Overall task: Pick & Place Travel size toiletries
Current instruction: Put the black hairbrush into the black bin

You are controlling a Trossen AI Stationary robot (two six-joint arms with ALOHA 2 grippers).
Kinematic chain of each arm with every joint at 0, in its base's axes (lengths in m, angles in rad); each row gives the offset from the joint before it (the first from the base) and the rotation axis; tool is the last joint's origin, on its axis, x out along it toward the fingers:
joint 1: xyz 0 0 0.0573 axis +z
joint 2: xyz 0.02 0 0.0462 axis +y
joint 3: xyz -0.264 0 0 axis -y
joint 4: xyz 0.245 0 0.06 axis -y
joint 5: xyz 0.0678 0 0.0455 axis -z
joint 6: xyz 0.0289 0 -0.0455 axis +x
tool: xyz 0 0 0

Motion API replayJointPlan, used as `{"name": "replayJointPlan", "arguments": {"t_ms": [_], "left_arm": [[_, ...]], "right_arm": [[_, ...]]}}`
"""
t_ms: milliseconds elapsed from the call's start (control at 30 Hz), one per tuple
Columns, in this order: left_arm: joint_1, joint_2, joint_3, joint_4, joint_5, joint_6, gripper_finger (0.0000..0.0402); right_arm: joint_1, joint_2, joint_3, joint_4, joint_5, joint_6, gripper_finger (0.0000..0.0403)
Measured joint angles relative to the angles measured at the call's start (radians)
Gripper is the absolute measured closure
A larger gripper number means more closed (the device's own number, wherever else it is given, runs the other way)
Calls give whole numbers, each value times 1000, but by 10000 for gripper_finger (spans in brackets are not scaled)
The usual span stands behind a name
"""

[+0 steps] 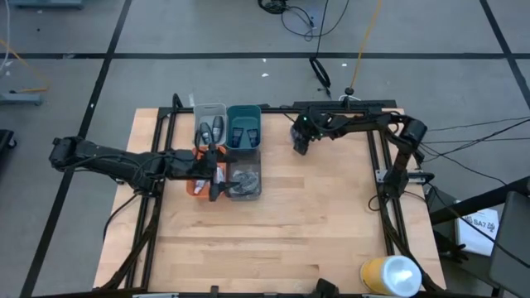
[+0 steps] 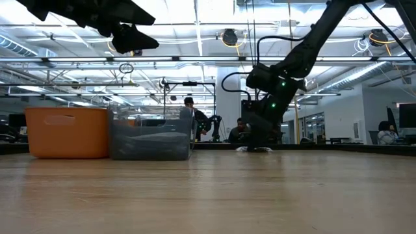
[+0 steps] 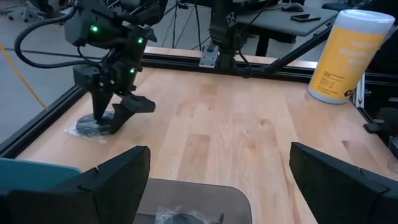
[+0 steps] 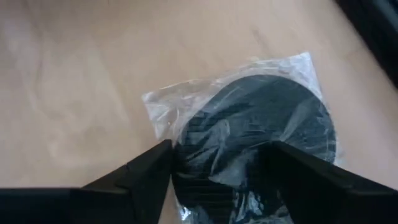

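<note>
A dark grey round puff in a clear wrapper lies flat on the table near the far edge. My right gripper slants down onto it, open, with one finger on each side of the puff's near part. My left gripper hangs open and holds nothing above the bins, over a grey bin with another wrapped puff in it. The clear bin holds dark bottles, and the teal bin holds dark packets. My right gripper comes at the puff from above, slanting down, its fingers straddling the puff's near part over the clear wrapper. The puff lies flat on the table. Whether the fingers touch the puff or its wrapper, I cannot tell.
An orange bin stands beside the grey one, partly under my left arm. A big yellow cylinder with a white end stands upright at the near right corner. Black frame rails run along the table's sides. Bare wood lies between the bins and the puff.
</note>
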Motion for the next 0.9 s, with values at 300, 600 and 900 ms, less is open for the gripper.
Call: {"name": "replayJointPlan", "arguments": {"t_ms": [300, 600, 900], "left_arm": [[0, 0, 0, -2, 0, -12, 25], [0, 0, 0, -2, 0, -19, 25], [0, 0, 0, -2, -1, -19, 25]], "right_arm": [[58, -4, -2, -87, 11, 0, 273], [74, -25, -3, -92, -8, -4, 396], [105, -154, -9, -105, 3, -8, 402]]}}
